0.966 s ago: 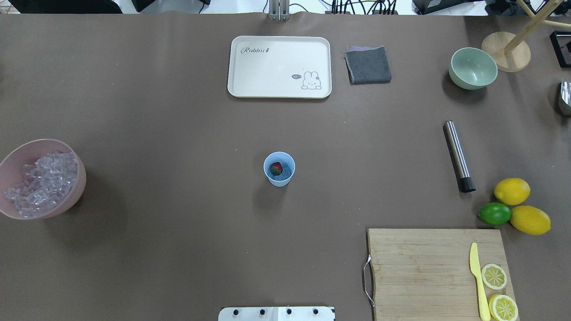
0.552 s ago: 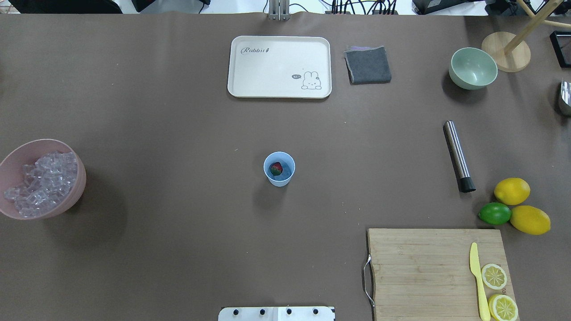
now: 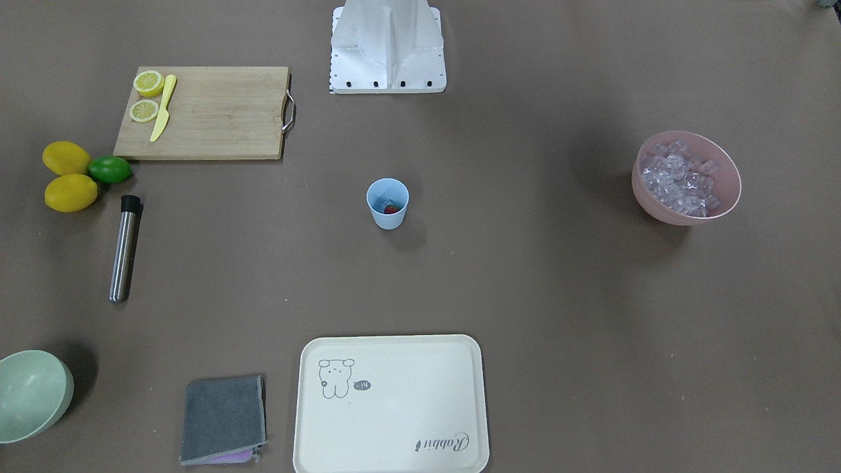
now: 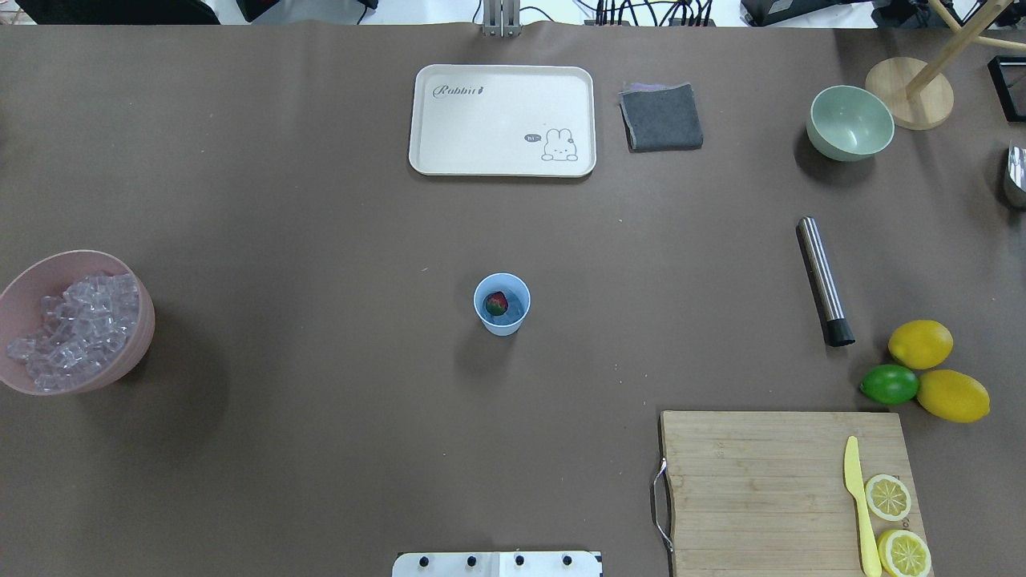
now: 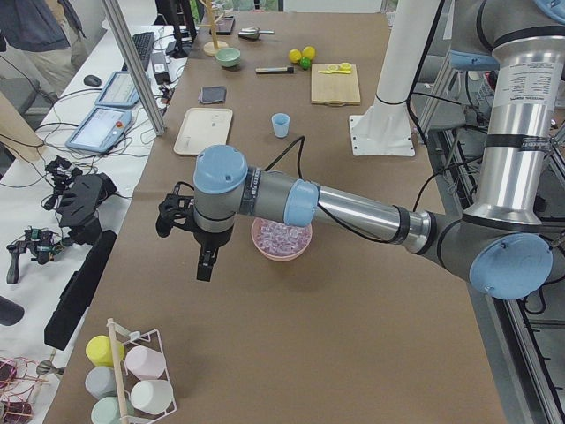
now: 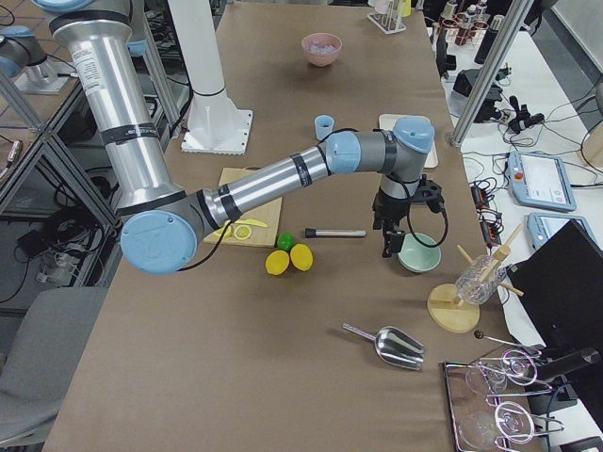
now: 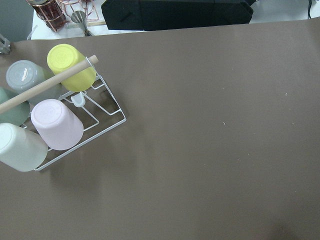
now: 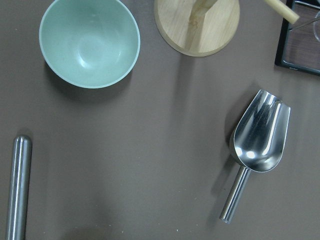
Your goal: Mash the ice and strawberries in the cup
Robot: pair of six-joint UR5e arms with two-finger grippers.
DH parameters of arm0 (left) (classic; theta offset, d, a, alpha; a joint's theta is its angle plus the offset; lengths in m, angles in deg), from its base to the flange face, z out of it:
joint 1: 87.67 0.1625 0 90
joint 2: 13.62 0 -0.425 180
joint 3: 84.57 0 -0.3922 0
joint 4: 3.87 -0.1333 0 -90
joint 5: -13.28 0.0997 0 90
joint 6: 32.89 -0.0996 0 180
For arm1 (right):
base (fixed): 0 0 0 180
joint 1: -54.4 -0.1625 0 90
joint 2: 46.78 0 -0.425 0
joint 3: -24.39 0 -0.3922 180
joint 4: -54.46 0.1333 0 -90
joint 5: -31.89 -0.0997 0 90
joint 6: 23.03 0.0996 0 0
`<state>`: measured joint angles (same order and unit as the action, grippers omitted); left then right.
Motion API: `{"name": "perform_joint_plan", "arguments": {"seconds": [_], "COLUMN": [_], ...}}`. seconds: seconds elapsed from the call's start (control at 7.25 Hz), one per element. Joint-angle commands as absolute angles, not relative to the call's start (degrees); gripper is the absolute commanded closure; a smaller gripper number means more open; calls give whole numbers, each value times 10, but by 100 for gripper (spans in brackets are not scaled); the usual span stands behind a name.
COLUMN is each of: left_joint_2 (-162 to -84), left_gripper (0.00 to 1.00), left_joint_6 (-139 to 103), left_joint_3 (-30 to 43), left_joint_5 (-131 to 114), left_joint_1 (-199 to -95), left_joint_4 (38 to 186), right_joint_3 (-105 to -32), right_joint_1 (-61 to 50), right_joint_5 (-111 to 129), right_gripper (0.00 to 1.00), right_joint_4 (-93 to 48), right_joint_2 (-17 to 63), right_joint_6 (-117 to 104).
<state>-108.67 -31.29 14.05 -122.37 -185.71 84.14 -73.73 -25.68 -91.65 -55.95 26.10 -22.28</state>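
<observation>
The pale blue cup (image 4: 502,316) stands upright at the table's middle with one red strawberry (image 4: 496,303) inside; both also show in the front view, the cup (image 3: 387,215) and the strawberry (image 3: 391,209). The ice (image 4: 72,332) is piled in a pink bowl (image 4: 141,336) at the left edge. My left gripper (image 5: 205,261) hangs beside that bowl, seen only in the exterior left view. My right gripper (image 6: 391,240) hangs near the pale green bowl (image 6: 418,254), seen only in the exterior right view. I cannot tell whether either is open or shut.
A steel muddler (image 4: 824,280) lies at the right, near two lemons (image 4: 920,343) and a lime (image 4: 889,384). A cutting board (image 4: 761,481) holds a yellow knife and lemon slices. A cream tray (image 4: 502,120), grey cloth (image 4: 661,117), metal scoop (image 8: 257,142) and cup rack (image 7: 45,110) stand around.
</observation>
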Motion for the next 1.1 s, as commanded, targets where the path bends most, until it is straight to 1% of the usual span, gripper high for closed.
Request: {"name": "perform_joint_plan", "arguments": {"seconds": [0.0,0.28,0.41,0.69,0.97], "left_joint_2": [-1128,-1211,-1224,-1218,-1206], "left_gripper": [3,3,3,3,3], "left_joint_6": [-316,-314,-314,-315,-314], "left_joint_3": [83,59,53,61,61], "left_joint_5": [-1225,-1219,-1210,-1145,-1142], "left_joint_1": [-1857,-1853,-1851,-1851,-1841], "left_joint_4": [811,728,722,724,734], "right_joint_3": [-732,-733,-733,-738,-737], "right_joint_1": [-239,-240,-241,-244,-244], "right_joint_5": [-917,-923,-923,-923,-920], "right_gripper": [1,1,1,1,1], "right_joint_4": [-558,-558,-558,-558,-558], "right_joint_2": [255,261,262,267,265], "right_joint_6": [-221,-195,-189,-164,-145]}}
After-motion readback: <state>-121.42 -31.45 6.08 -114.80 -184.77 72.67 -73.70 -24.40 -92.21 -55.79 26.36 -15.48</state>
